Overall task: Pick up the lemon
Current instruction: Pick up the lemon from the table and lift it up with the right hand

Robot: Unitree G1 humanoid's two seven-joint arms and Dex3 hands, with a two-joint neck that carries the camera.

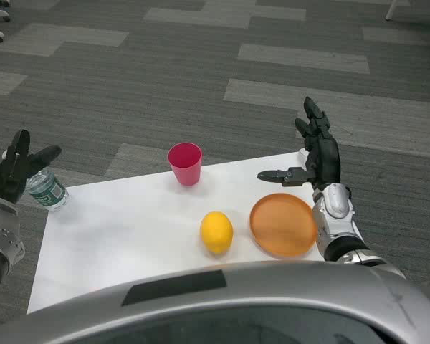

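Note:
The yellow lemon (216, 232) lies on the white table (122, 236) near its front edge, just left of an orange plate (283, 224). My right hand (317, 147) hovers above the table's far right corner, beyond the plate, fingers spread and holding nothing. It is well apart from the lemon. My left hand (13, 170) is raised at the table's left edge, fingers apart and empty, far from the lemon.
A pink cup (185, 163) stands upright at the table's far edge, behind the lemon. A clear water bottle (47, 189) with a green label stands at the left corner, close to my left hand. Grey carpet surrounds the table.

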